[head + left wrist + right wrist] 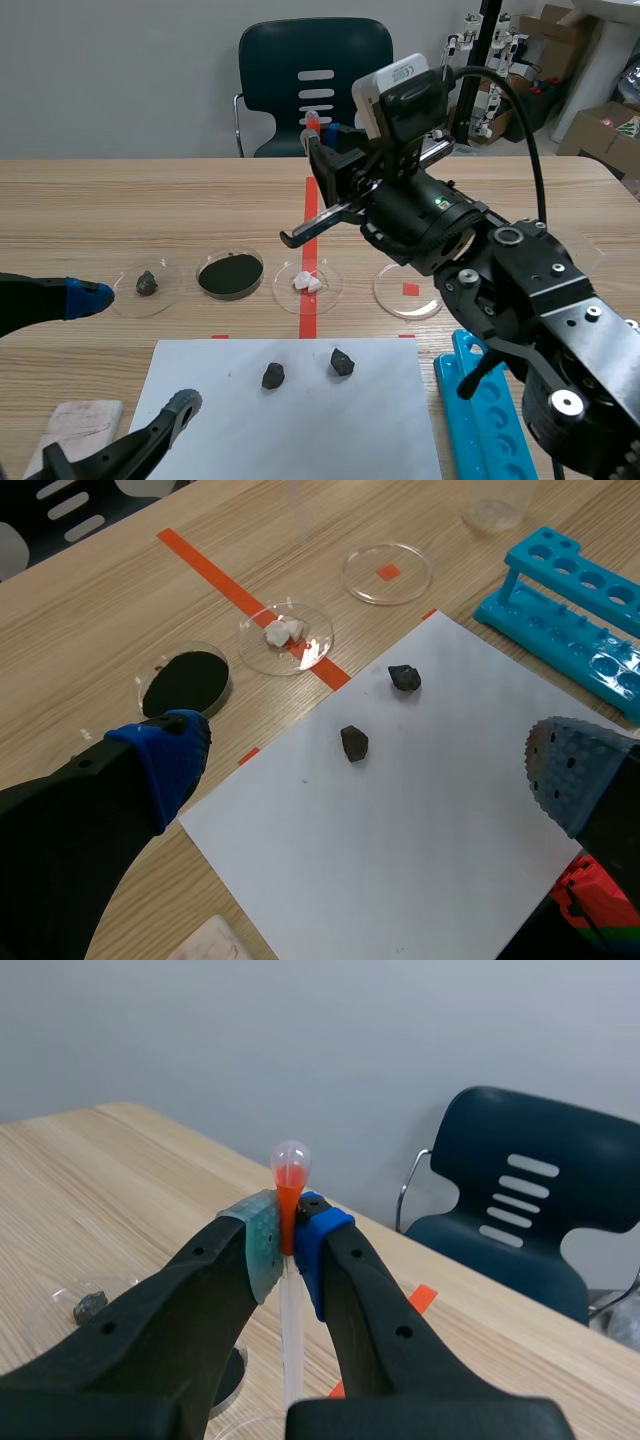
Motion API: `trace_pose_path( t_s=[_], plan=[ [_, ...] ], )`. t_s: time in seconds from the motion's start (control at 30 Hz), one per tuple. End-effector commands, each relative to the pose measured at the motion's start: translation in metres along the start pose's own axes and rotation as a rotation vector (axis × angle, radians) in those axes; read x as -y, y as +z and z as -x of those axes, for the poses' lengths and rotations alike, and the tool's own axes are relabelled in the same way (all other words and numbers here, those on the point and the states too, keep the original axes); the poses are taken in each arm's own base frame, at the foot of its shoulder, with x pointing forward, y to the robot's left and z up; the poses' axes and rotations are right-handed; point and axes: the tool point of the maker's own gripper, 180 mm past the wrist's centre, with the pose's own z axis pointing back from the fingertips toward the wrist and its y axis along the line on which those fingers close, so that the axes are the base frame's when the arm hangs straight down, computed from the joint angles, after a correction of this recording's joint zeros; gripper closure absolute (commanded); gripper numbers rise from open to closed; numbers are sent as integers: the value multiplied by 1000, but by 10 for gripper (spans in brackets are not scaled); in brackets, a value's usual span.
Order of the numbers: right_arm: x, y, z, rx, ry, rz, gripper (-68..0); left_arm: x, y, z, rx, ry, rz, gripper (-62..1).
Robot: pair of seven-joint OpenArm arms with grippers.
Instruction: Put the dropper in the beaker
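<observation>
My right gripper [318, 135] is raised above the middle of the table and is shut on the dropper [312, 122]. In the right wrist view the dropper [290, 1175] stands upright between the pads, its orange bulb sticking out above them and its clear tube hanging down below. A clear beaker [495, 505] stands at the far edge of the left wrist view, beyond the blue rack. My left gripper [135, 350] hovers low at the near left, open with nothing in it; in its own view the white paper shows between its fingers.
A row of petri dishes crosses the table: one with a grey stone [147, 284], one with black powder [230, 274], one with white bits [308, 282], one bare [408, 290]. A white sheet [290, 420] carries two dark stones. A blue tube rack [490, 420] lies near right.
</observation>
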Motion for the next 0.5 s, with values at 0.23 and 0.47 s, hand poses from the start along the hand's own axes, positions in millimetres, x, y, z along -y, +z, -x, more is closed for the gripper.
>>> trace_pose_path(
  t_s=[0.23, 0.47],
  plan=[
    [7, 24, -34, 6, 56, 58, -8, -1, 0, -7, 29, 8, -7, -623],
    [10, 48, -44, -24, 65, 106, -8, -1, 0, -7, 29, 8, -7, -623]
  ],
)
